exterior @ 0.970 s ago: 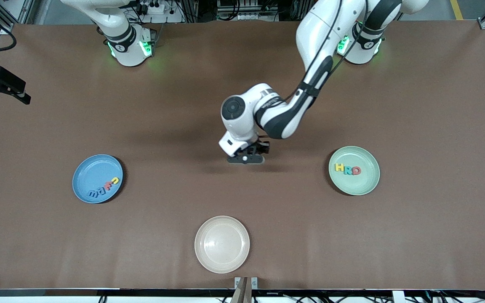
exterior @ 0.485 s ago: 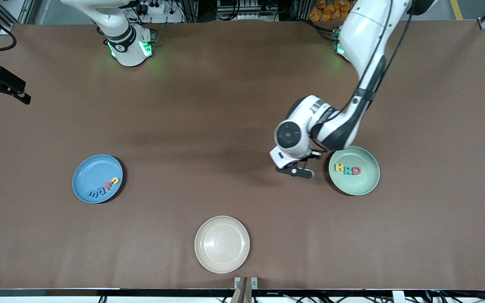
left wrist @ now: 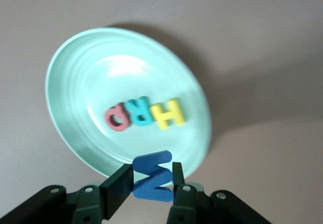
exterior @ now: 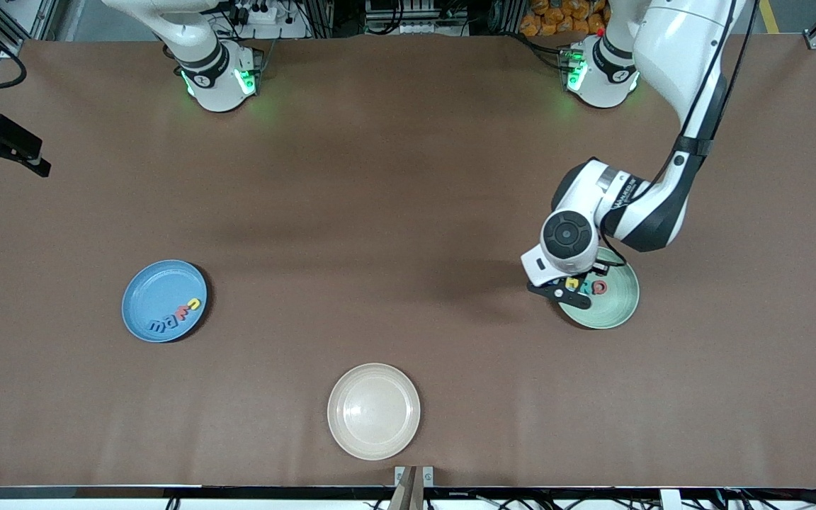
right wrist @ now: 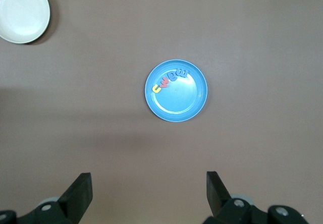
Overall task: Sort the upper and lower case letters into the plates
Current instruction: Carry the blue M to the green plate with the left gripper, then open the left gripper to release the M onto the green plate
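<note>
My left gripper [exterior: 568,291] hangs over the pale green plate's [exterior: 619,303] rim on the side toward the table's middle. It is shut on a blue letter [left wrist: 153,172], held upright between the jaws [left wrist: 150,179]. On that green plate [left wrist: 86,72] lie a yellow H [left wrist: 169,114], a teal R [left wrist: 141,111] and a red letter [left wrist: 118,118] in a row. The blue plate [exterior: 155,289] holds several small letters [exterior: 176,316] near its rim. My right gripper [right wrist: 149,191] is open and empty, high over the blue plate [right wrist: 179,98]; it waits.
An empty cream-beige plate [exterior: 373,412] lies near the table's front edge, nearest the front camera; it also shows in the right wrist view [right wrist: 22,12]. In the front view, my right gripper's black fingers jut in at the right arm's end of the table.
My left gripper has swung from over the table's middle toward the left arm's end, and now covers part of the green plate and its letters. The right arm has not moved.
</note>
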Robot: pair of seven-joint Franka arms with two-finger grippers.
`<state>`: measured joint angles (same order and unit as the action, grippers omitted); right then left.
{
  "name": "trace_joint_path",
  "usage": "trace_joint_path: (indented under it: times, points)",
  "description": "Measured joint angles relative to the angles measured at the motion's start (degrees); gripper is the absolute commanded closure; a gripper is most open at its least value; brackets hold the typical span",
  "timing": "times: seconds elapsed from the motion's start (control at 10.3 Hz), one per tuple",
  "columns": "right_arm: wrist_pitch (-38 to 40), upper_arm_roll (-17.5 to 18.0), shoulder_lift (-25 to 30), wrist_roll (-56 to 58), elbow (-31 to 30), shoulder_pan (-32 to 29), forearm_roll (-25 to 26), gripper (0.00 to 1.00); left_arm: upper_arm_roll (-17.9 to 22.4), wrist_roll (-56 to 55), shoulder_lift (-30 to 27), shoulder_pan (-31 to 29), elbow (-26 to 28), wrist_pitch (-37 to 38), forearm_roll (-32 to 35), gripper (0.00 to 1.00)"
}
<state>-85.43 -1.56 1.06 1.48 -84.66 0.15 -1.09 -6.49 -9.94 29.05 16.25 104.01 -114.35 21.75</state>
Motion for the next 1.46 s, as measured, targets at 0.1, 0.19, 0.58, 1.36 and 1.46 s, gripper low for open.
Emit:
trace_joint_path:
  times: [0.1,0.19,0.58,1.36,1.46]
  points:
    - [0.00,0.04,-0.02,-0.49,0.00,0.03,0.07,0.00,0.03,2.65,0.00,-2.34,1.41,-2.11,0.95,0.97]
    - [0.00,0.08,-0.02,-0.75,0.00,0.05,0.09,0.00,0.04,4.94,-0.02,-5.00,2.57,-4.82,1.12,0.98]
    - [0.00,0.11,-0.09,-0.88,0.00,0.07,0.12,0.00,-0.11,6.77,-0.03,-10.61,5.52,-9.68,1.15,0.97]
    - [-0.05,0.06,-1.45,-0.94,0.00,0.06,0.19,0.00,-0.35,6.75,0.02,-11.32,7.31,-11.52,1.15,0.00]
    - [-0.06,0.05,-1.54,-0.95,0.00,0.05,0.20,0.00,-0.50,6.67,-0.20,-11.26,7.14,-11.59,1.15,0.00]
